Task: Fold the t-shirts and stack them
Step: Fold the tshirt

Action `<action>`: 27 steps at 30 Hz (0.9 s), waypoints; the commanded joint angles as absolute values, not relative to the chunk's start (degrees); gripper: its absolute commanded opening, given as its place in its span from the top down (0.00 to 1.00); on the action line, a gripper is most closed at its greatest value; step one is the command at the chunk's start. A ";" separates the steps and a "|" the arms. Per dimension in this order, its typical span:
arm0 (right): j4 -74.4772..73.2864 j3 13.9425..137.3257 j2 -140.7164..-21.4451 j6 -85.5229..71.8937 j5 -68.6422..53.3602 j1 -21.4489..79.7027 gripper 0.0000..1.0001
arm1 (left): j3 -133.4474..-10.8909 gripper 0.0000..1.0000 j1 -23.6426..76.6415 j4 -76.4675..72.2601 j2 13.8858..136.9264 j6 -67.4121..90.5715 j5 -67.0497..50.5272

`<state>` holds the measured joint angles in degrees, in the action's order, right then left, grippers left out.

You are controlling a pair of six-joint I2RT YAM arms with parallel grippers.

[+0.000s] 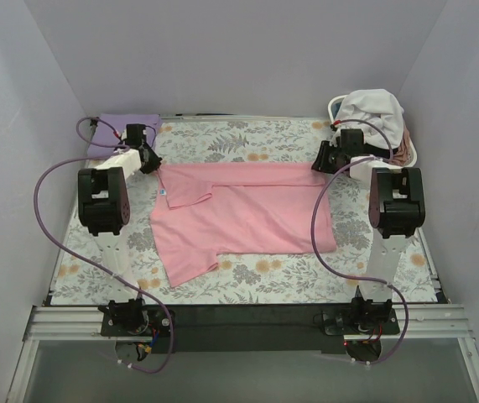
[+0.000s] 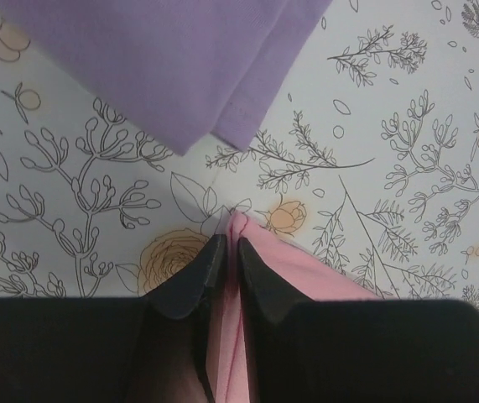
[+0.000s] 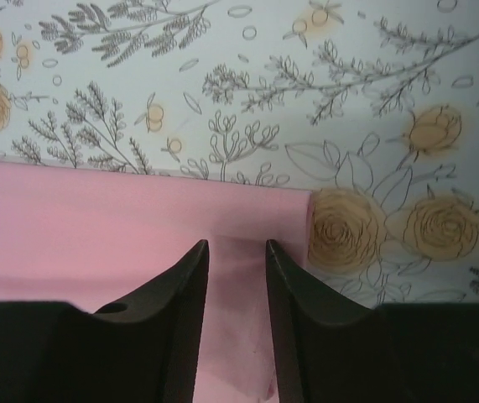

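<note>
A light pink t-shirt [image 1: 247,214] lies spread on the floral table cover, its far edge folded over. My left gripper [image 1: 148,157] is at the shirt's far left corner, and in the left wrist view it [image 2: 232,242] is shut on a pinched ridge of pink fabric [image 2: 306,264]. My right gripper [image 1: 324,158] is at the far right corner. In the right wrist view it [image 3: 237,248] is a little open, straddling a raised strip of the pink shirt [image 3: 96,218]. A folded lavender t-shirt [image 1: 122,128] lies at the far left, and it also shows in the left wrist view [image 2: 164,59].
A white slatted laundry basket [image 1: 408,143] stands at the far right corner, with a white garment [image 1: 373,107] heaped in it and some dusty pink cloth at its side. White walls close in the table on three sides. The arm bases sit at the near edge.
</note>
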<state>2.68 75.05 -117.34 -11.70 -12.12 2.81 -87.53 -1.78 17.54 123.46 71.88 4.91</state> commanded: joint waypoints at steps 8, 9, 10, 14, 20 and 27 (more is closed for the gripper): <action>-4.04 74.72 -102.61 -7.38 -8.09 5.09 0.56 | -82.54 0.57 -1.59 19.07 106.99 70.14 7.64; -4.48 72.88 -100.57 -7.73 -6.95 5.18 0.56 | -79.31 0.50 -1.32 19.16 104.53 69.79 7.91; -5.79 68.86 -98.63 -8.17 -6.60 5.19 0.56 | -77.54 0.44 -0.88 19.33 99.19 69.35 7.82; -9.13 57.24 -87.14 -9.84 -4.57 5.71 0.57 | -66.65 0.39 3.42 23.81 86.77 69.26 6.86; -12.39 43.79 -76.92 -9.23 -4.30 6.94 0.57 | -48.53 0.42 10.10 28.91 72.18 71.45 3.70; -12.13 41.39 -77.25 -9.76 -5.10 6.94 0.63 | -42.10 0.69 10.55 28.74 74.16 74.36 1.49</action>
<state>-13.67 40.69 -77.82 -9.30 -5.08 6.79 -41.89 10.68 28.42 73.60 73.01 2.46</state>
